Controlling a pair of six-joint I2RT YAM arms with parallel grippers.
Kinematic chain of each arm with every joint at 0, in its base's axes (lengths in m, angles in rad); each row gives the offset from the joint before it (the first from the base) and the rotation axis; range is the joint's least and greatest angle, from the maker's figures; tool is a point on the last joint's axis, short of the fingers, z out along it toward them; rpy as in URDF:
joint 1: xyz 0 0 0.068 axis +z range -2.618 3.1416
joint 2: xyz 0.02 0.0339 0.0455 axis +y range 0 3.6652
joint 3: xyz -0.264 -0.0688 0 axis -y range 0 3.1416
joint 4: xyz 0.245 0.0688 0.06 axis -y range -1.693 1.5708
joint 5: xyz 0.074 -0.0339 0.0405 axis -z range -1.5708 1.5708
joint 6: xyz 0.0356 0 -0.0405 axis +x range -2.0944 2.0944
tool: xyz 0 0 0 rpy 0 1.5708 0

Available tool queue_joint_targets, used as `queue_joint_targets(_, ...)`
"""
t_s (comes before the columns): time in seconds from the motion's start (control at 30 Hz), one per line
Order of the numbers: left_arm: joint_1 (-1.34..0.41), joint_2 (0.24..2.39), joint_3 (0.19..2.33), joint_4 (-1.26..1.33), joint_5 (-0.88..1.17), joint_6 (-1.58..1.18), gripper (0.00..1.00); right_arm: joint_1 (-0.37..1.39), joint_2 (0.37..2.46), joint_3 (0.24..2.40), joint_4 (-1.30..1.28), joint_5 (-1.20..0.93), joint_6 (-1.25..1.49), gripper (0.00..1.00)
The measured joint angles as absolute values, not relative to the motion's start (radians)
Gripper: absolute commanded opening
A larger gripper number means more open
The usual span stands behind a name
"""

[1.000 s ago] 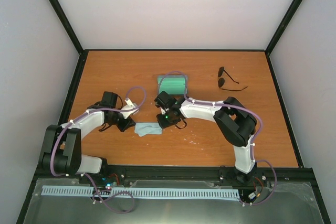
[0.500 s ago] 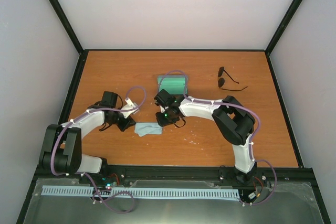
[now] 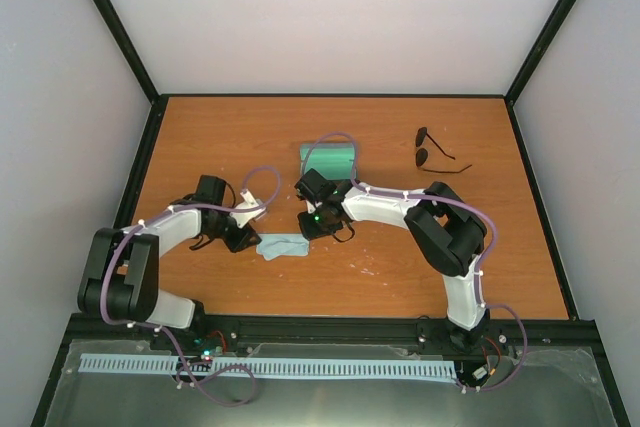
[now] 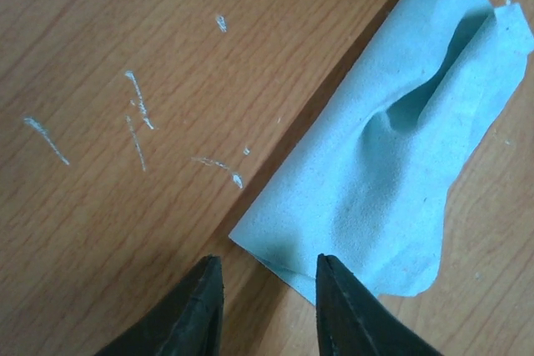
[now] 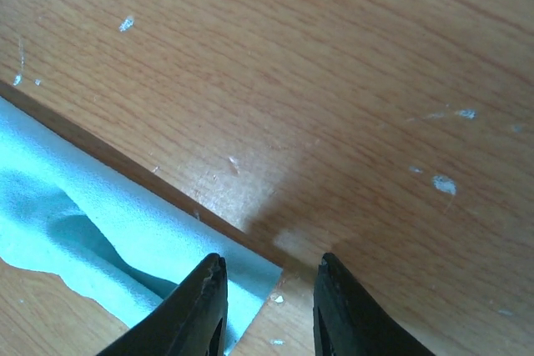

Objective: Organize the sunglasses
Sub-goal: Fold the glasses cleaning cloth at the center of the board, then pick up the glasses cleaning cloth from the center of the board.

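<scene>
The sunglasses [image 3: 436, 155], thin black frame with dark lenses, lie at the far right of the table, away from both arms. The light-blue cloth [image 3: 281, 245] lies rumpled between the two grippers. My left gripper [image 3: 243, 238] is open and empty, its fingertips straddling the cloth's far-left corner. My right gripper [image 3: 312, 230] is open and empty over the cloth's right corner [image 5: 250, 277]. The open case [image 3: 329, 161] with green inside sits just behind the right gripper.
The wooden table [image 3: 200, 137] has black rails along its edges and grey walls around it. White scratch marks [image 4: 138, 106] dot the wood near the cloth.
The left arm's elbow has shifted slightly; the right gripper has edged a little left towards the cloth. The cloth and sunglasses have not moved.
</scene>
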State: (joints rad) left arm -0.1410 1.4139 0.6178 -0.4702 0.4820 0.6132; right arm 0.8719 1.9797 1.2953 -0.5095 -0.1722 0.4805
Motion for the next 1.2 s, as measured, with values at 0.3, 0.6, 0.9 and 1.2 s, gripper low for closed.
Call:
queue_joint_targets(0.3,-0.141,1.479,0.653,-0.469,0.498,0.624,0.28,0.872,1.98,1.297,-0.517,-0.172,0.48,0.31)
queue_joint_targets(0.6,-0.154,1.513,0.662,-0.472,0.536,0.627,0.01,0.872,1.98,1.297,-0.517,-0.172,0.484,0.31)
queue_joint_targets(0.9,-0.155,1.512,0.663,-0.472,0.532,0.634,0.0,0.871,1.975,1.296,-0.523,-0.129,0.495,0.34)
queue_joint_targets(1.2,-0.155,1.497,0.739,-0.505,0.572,0.633,0.01,0.838,1.909,1.228,-0.514,-0.101,0.5,0.37)
